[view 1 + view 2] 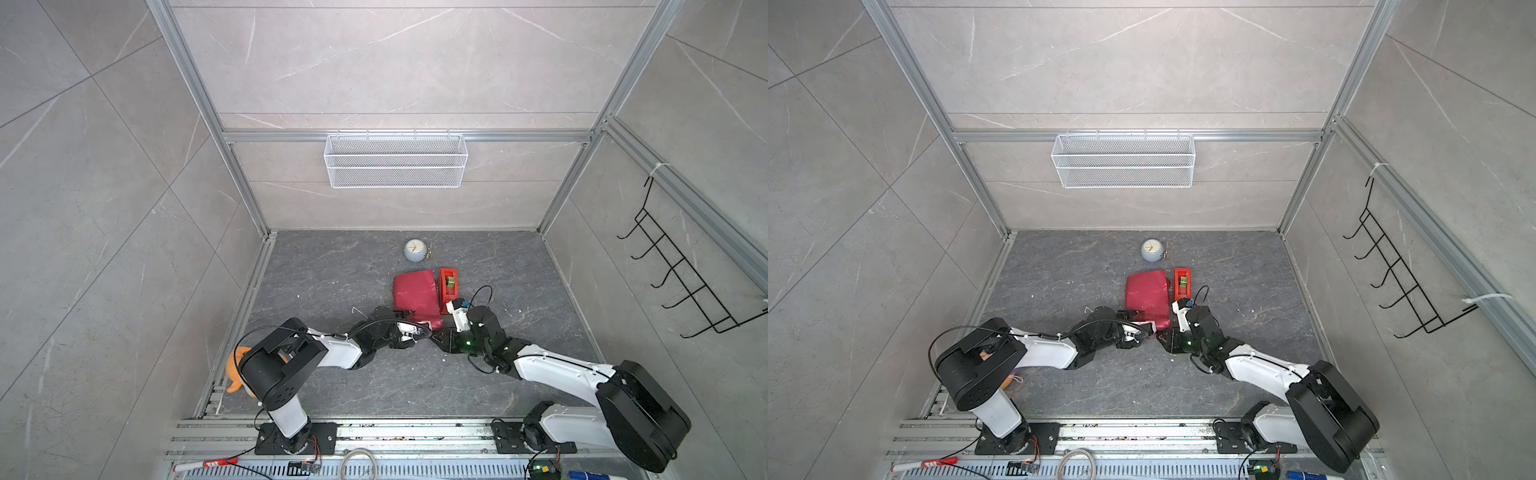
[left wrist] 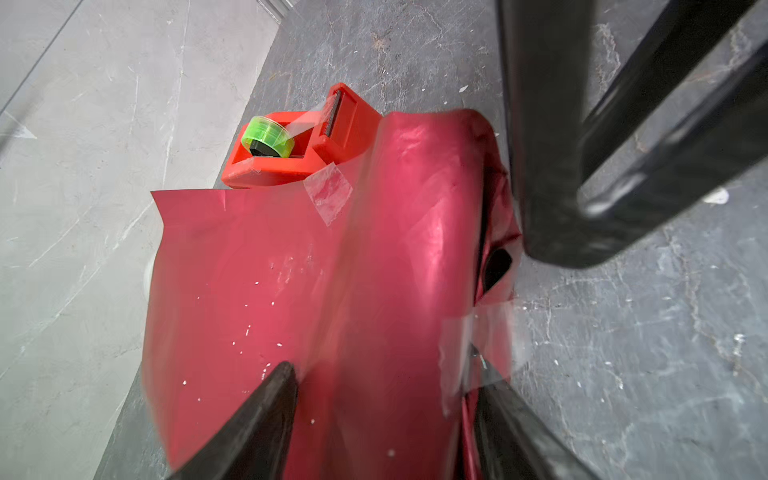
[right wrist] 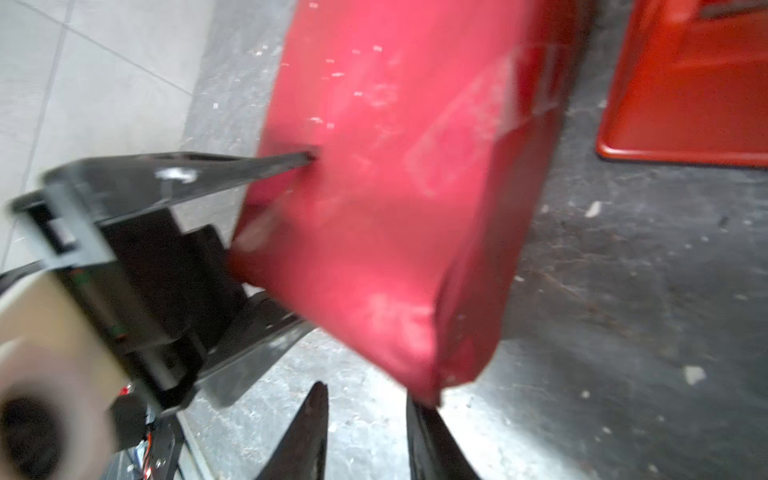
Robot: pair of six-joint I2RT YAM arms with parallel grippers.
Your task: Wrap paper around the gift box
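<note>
Obs: paper point(image 1: 415, 293) covers the box on every face in view; the box itself is not visible (a dark gap shows at one end fold in the left wrist view, cannot tell if that is the box). Parcel lies mid-counter point(image 1: 332, 374), one long side just beside the dispenser point(image 1: 449, 284), near end toward the arms. Left hand point(image 2: 384, 374) clamps the paper at that near end, one finger on the top face and one beneath, so the end looks raised a little off the counter. Judged purpose: pin the overlap and stop the parcel sliding while the other arm works the end flap. Right hand point(image 3: 368, 395) sits at the near corner, jaws apart with nothing between them, one fingertip point(image 3: 424, 415) touching the paper's corner; judged free to press or pinch the corner fold. Dispenser stands within easy reach of the right arm, presumably for more tape. Look of the wrap: pinkish-maroon outside, glossier on the side face, loose and puffy rather than taut, crumpled at the ends, flecked with white specks. Clear tape point(image 2: 328, 195) bridges the seam; a second strip point(image 2: 478, 345) sits at the near end, seemingly half stuck. Wrapping judged nearly done, ends untidy
</note>
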